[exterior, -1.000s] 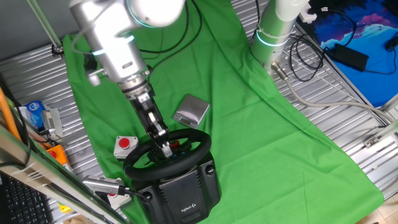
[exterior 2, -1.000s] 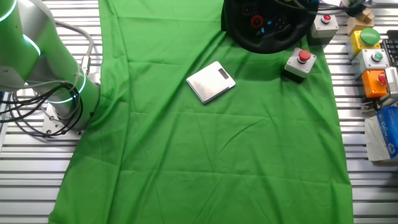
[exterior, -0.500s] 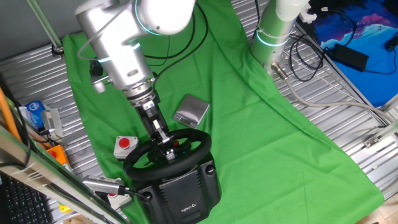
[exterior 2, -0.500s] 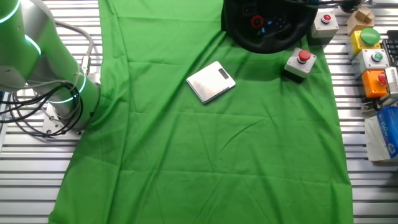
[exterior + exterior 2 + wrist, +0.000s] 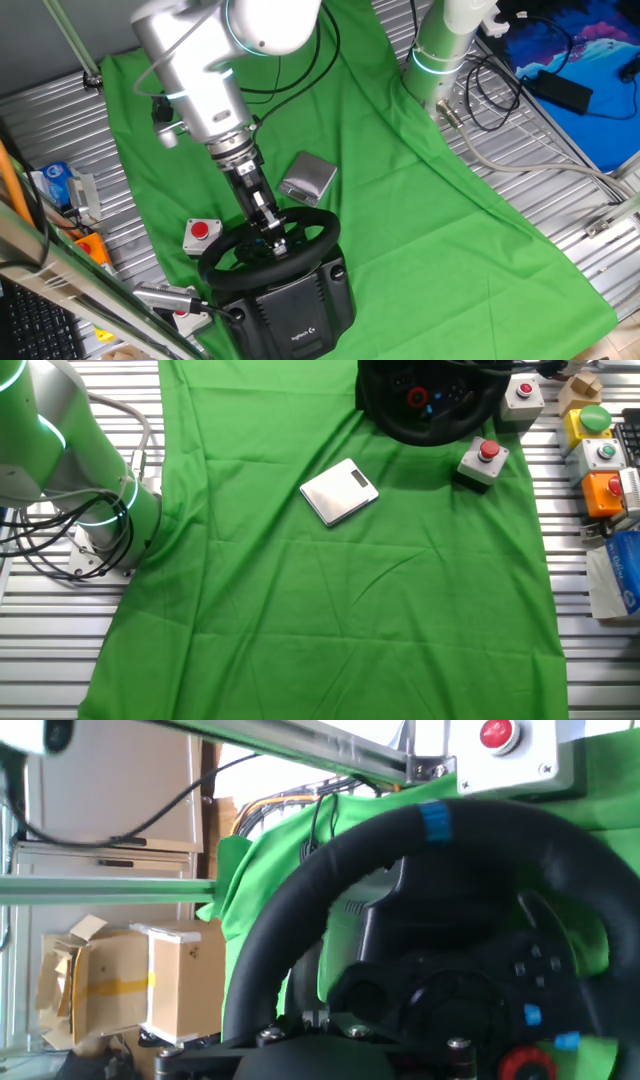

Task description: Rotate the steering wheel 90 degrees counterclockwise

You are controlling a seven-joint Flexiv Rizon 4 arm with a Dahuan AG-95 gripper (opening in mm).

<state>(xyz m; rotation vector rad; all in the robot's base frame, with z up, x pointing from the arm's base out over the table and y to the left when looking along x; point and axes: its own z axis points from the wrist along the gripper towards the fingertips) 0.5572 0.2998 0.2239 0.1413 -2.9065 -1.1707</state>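
The black steering wheel sits on its bulky black base with a white logo, at the front of the green cloth. My gripper reaches down into the middle of the wheel and looks shut on it. In the other fixed view only the lower part of the steering wheel shows at the top edge, with red and blue hub buttons. The hand view is filled by the steering wheel, a blue stripe on its rim; my gripper sits at the bottom edge.
A grey metal box lies on the cloth behind the wheel. A red push-button on a white box stands beside the wheel. More button boxes line the table edge. The arm's base is at the back.
My arm has swung to the right and the gripper has slid rightward along the wheel. The hub buttons have shifted slightly, so the wheel has turned a little.
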